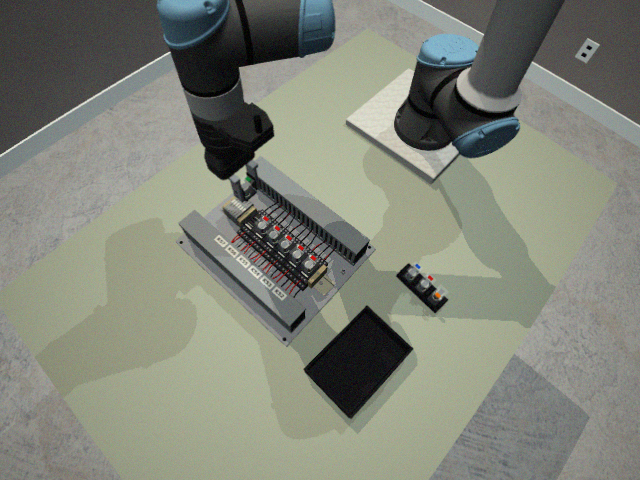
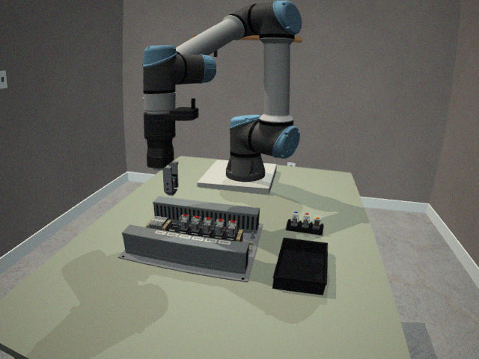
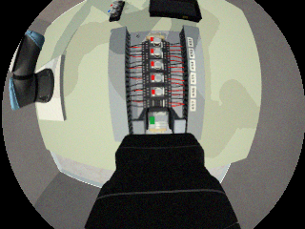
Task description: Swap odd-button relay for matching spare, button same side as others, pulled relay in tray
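My gripper (image 1: 244, 184) is shut on a relay with a green test button (image 1: 248, 180) and holds it in the air above the left end of the relay row. It also shows in the exterior view (image 2: 170, 178) and in the wrist view (image 3: 159, 121). The row (image 1: 285, 244) on the grey panel holds several relays with red buttons. The socket at its left end (image 1: 251, 215) stands empty. A black spare holder (image 1: 423, 285) to the right carries three relays, with a blue (image 1: 416, 266), a red (image 1: 429, 279) and an orange button (image 1: 437, 295). The black tray (image 1: 357, 359) stands in front of the panel's right end.
Grey wire ducts run along the front (image 1: 240, 269) and back (image 1: 310, 209) of the relay row. The arm's base (image 1: 454, 118) stands on a white plate at the back right. The mat's edges lie all around.
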Tool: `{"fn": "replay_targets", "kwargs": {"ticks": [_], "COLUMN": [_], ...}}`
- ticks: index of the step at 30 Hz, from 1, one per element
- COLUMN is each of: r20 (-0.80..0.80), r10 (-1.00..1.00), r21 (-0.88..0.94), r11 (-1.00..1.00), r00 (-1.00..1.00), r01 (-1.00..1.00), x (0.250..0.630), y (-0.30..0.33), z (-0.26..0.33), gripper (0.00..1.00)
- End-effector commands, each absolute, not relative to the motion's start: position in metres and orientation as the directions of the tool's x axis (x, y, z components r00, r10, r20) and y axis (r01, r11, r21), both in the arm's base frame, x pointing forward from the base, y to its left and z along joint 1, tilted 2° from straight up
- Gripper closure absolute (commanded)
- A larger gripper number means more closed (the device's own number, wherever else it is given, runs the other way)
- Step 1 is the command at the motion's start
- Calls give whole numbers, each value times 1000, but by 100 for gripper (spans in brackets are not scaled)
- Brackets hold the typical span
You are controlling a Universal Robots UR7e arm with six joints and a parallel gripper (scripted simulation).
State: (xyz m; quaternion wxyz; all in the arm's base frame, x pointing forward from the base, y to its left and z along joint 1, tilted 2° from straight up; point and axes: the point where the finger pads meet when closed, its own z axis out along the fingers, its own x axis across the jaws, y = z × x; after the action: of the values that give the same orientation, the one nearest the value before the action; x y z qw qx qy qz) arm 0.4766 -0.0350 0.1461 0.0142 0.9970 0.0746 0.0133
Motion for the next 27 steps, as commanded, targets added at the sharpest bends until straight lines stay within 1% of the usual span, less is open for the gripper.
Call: {"fn": "replay_targets", "kwargs": {"ticks": [1,27], "r20": [25,25], "r10": [149,149], "r21": [31,31], "r11": [-988,-988], "r00": [989,989], "r01": [148,148], "x": [477,477], "y": [-35,-35], "z": [148,136], "gripper": [100,100]}}
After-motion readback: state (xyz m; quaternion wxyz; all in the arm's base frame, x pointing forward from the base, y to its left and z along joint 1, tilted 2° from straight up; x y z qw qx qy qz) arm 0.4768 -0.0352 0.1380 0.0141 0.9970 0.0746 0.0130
